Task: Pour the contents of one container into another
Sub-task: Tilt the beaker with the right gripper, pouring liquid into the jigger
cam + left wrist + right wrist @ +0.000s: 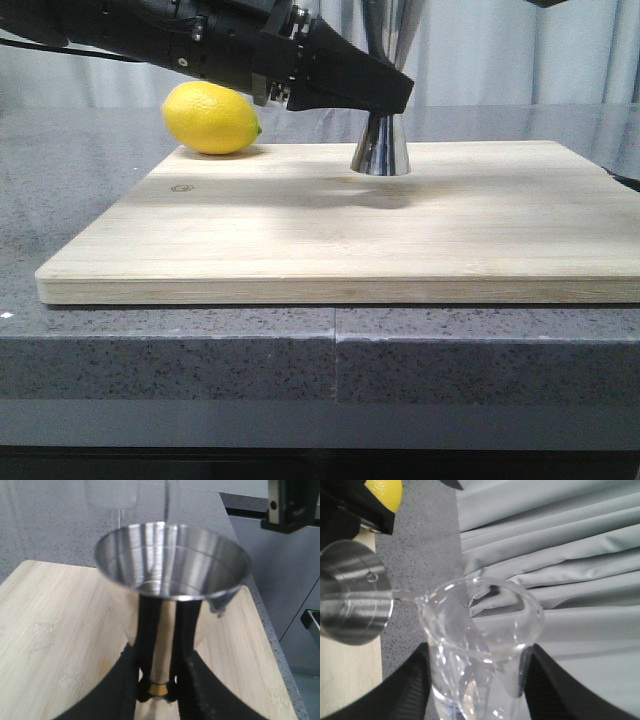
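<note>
The steel jigger (380, 146) is held upright just above the wooden cutting board (300, 240), and my left gripper (388, 96) is shut on its waist. In the left wrist view the fingers (182, 630) clamp the gold band below the wide upper cup (172, 562). My right gripper (477, 680) is shut on the clear glass beaker (480, 630), held tilted above and beside the jigger (352, 600). A thin stream of clear liquid (405, 594) runs from the beaker's lip to the jigger's cup. The same stream (165, 502) falls into the cup in the left wrist view.
A yellow lemon (210, 118) lies at the board's far left corner, close behind my left arm. The board rests on a speckled grey counter (80, 170). Grey curtains (560, 555) hang behind. Part of my right arm (292, 505) hangs above the counter's right edge.
</note>
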`<action>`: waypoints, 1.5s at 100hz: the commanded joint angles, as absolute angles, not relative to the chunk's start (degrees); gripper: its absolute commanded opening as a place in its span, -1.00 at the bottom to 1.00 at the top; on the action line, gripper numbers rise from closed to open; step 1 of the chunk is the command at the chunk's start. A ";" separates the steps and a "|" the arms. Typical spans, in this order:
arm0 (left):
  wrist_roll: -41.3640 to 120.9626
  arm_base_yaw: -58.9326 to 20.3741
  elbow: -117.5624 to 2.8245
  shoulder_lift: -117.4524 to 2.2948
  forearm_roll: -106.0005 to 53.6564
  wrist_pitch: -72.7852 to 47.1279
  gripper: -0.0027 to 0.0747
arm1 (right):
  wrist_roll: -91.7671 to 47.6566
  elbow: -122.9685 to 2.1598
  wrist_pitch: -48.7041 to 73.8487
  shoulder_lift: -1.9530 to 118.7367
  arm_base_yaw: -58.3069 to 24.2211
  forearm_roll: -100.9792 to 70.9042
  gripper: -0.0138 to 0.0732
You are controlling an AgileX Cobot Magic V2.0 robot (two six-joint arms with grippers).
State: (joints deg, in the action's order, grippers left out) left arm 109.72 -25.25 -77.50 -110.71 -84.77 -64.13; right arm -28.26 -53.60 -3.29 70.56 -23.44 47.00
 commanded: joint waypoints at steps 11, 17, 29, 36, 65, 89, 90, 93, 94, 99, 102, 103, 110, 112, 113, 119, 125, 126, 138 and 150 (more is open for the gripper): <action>109.86 -25.36 -79.27 -107.07 -89.55 -67.33 -0.99 | -28.61 -55.76 -5.62 68.80 -23.00 49.02 -0.21; 109.86 -25.36 -79.27 -107.07 -89.55 -67.33 -0.99 | -28.61 -55.76 -5.62 68.80 -23.00 49.27 -0.21; 109.86 -25.36 -79.27 -107.07 -89.55 -67.33 -0.99 | -28.61 -55.76 -5.62 68.80 -23.00 50.07 -0.22; 109.86 -25.36 -79.27 -107.07 -89.55 -67.33 -0.99 | -28.61 -55.76 -5.62 68.80 -23.00 50.80 -0.21; 109.86 -25.36 -79.27 -107.07 -89.55 -67.33 -0.99 | -28.61 -55.76 -5.62 68.80 -23.00 52.75 -0.21; 109.86 -25.36 -79.27 -107.07 -89.55 -67.33 -0.99 | -28.61 -55.76 -5.62 68.80 -23.00 53.94 -0.21; 109.86 -25.36 -79.27 -107.07 -89.55 -67.33 -0.99 | -28.61 -55.76 -5.62 68.80 -23.00 53.95 -0.21; 109.86 -25.36 -79.27 -107.07 -89.55 -67.43 -0.99 | -28.61 -55.76 -5.62 68.80 -23.00 54.07 -0.21; 109.86 -25.36 -79.27 -107.07 -89.55 -67.43 -0.99 | -28.61 -55.76 -5.62 68.80 -23.00 54.07 -0.21; 109.86 -25.36 -79.27 -107.07 -89.55 -67.43 -0.99 | -28.61 -55.76 -5.62 68.80 -23.00 54.07 -0.21; 109.86 -25.36 -79.27 -107.07 -89.55 -67.43 -0.99 | -28.61 -55.76 -5.62 68.80 -23.00 54.21 -0.21; 109.86 -25.36 -79.27 -107.07 -89.55 -67.43 -0.99 | -28.61 -55.76 -5.62 68.80 -23.00 54.21 -0.21; 109.86 -25.36 -79.27 -107.07 -89.55 -67.43 -0.99 | -28.61 -55.76 -5.62 68.80 -23.00 54.54 -0.21; 109.86 -25.36 -79.27 -107.07 -89.55 -67.43 -0.99 | -28.61 -55.76 -5.62 68.80 -23.00 54.67 -0.21; 109.86 -25.36 -79.27 -107.07 -89.55 -67.43 -0.99 | -28.61 -55.76 -5.62 68.80 -23.00 54.67 -0.21; 109.86 -25.36 -79.27 -107.07 -89.55 -67.43 -0.99 | -28.61 -55.76 -5.62 68.80 -23.00 55.33 -0.21; 109.86 -25.36 -79.27 -107.07 -89.55 -67.51 -0.99 | -28.61 -55.76 -5.62 68.80 -23.00 55.81 -0.21; 109.86 -25.36 -79.27 -107.07 -89.55 -67.51 -0.99 | -28.61 -55.76 -5.62 68.80 -23.00 55.81 -0.21; 109.86 -25.36 -79.27 -107.07 -89.55 -67.51 -0.99 | -28.61 -55.76 -5.62 68.80 -23.00 56.03 -0.21; 109.86 -25.36 -79.27 -107.07 -89.55 -67.61 -0.99 | -28.61 -55.76 -5.62 68.80 -23.00 56.62 -0.21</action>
State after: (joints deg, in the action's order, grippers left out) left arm 109.72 -25.25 -77.50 -110.71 -84.77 -64.23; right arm -28.38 -53.60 -3.15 70.56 -23.44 55.87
